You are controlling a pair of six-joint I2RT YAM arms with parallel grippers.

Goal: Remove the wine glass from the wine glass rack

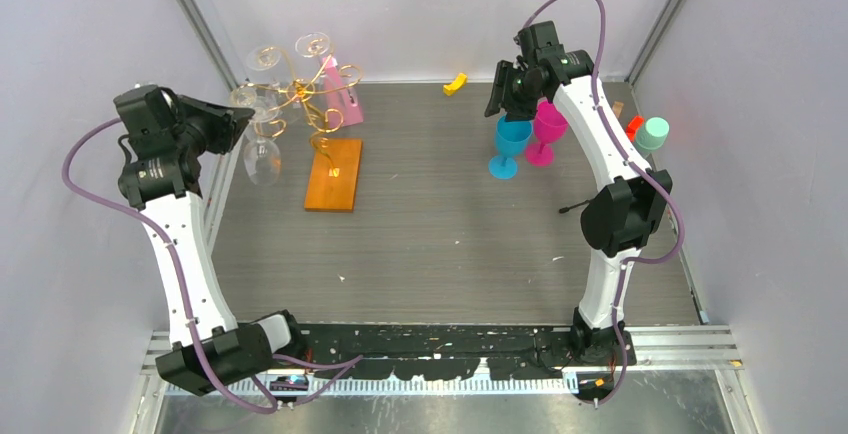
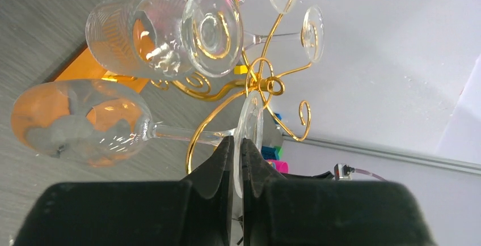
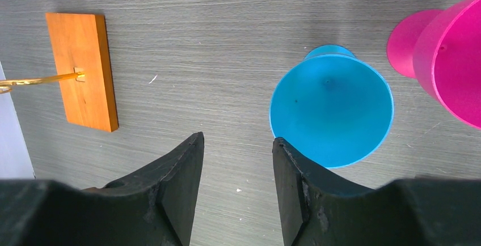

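Since my left pincer [image 2: 238, 151] is pinched shut on the thin foot rim of the wine glass [image 2: 113, 122], which hangs from a wire arm on the left side of the gold rack [image 2: 262, 83] at the table's far left, the risk is plain: pull it off-line & the foot snags, tipping the rack or knocking the neighbour glasses [image 2: 170, 33], or the slick rim slips out. Left arm's reared up high, wrist bent in toward the rack. My right pincer [image 3: 235, 161] hangs fairly wide, holding nothing, just beside the blue cup [image 3: 332, 110] at far right.
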